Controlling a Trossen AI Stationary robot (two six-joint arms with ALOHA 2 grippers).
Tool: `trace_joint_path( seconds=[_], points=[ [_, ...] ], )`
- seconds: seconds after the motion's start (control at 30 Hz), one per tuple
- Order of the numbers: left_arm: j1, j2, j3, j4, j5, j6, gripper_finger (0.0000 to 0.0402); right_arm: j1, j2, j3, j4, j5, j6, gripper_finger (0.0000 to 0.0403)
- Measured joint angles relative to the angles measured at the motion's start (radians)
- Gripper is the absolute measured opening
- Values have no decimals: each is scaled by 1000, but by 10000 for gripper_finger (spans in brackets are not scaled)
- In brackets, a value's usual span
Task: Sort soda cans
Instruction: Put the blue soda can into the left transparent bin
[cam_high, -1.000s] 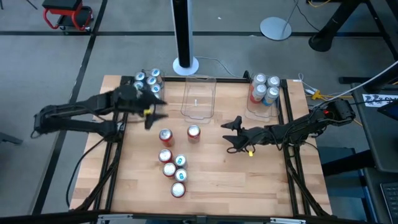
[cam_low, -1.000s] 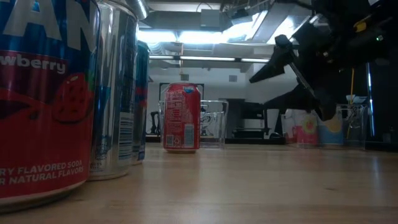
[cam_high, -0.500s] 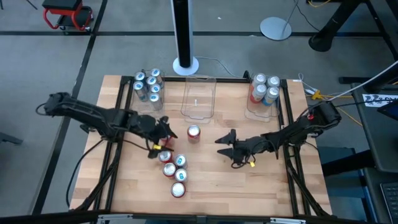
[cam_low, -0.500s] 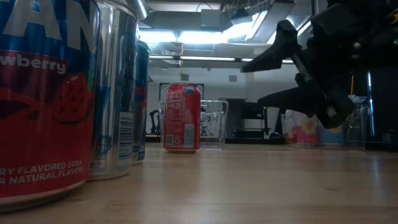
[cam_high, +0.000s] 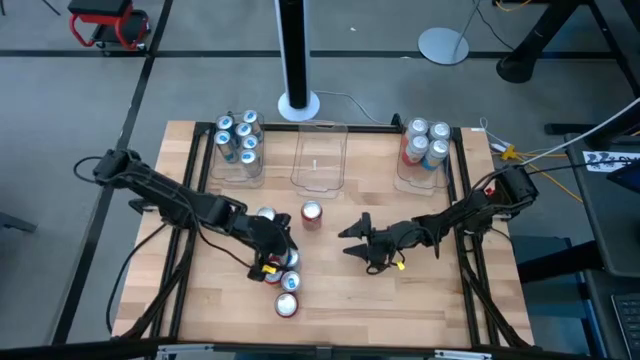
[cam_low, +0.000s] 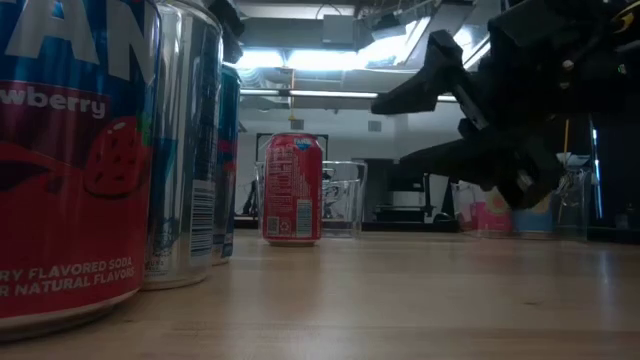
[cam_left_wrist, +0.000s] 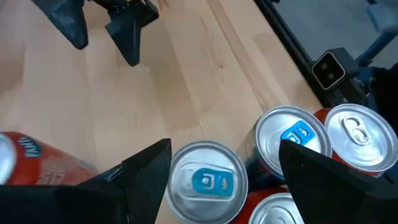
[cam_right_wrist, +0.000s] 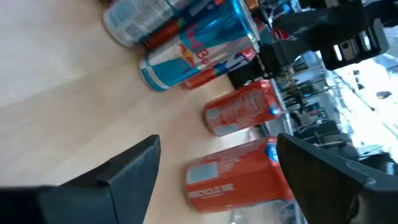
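Note:
Several loose soda cans stand in a cluster (cam_high: 288, 283) on the wooden table, with one red can (cam_high: 311, 213) apart toward the far side. My left gripper (cam_high: 274, 246) hangs open over the cluster. In the left wrist view its fingers (cam_left_wrist: 225, 146) stand on either side of a silver can top with a blue tab (cam_left_wrist: 207, 180), and I see no touch. My right gripper (cam_high: 347, 242) is open to the right of the cluster and faces the cans (cam_right_wrist: 239, 177), with nothing between its fingers. In the low view it hangs above the table (cam_low: 430, 110).
Three clear bins stand along the far edge: the left one (cam_high: 240, 150) holds blue-topped cans, the middle one (cam_high: 320, 160) shows none, the right one (cam_high: 424, 150) holds several cans. A black pole base (cam_high: 298, 103) stands behind them. Bare wood lies near the front right.
My left gripper has swung from beside the left bin toward the table's near edge and right, and has sunk over the can cluster, staying open. My right gripper has gone a little toward the table's left, toward the cans, still open. No can has moved.

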Motion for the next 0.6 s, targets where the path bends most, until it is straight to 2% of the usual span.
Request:
trace_joint_path(
  seconds=[0.2, 0.4, 0.6],
  points=[
    [1, 29, 8, -26, -25, -25, 285, 1, 0, 0, -31, -40, 52, 321],
    [-5, 29, 9, -37, -27, -30, 285, 1, 0, 0, -48, -23, 54, 321],
    [-4, 29, 9, -70, -79, -26, 285, 0, 0, 0, -48, -20, 52, 321]
  ],
)
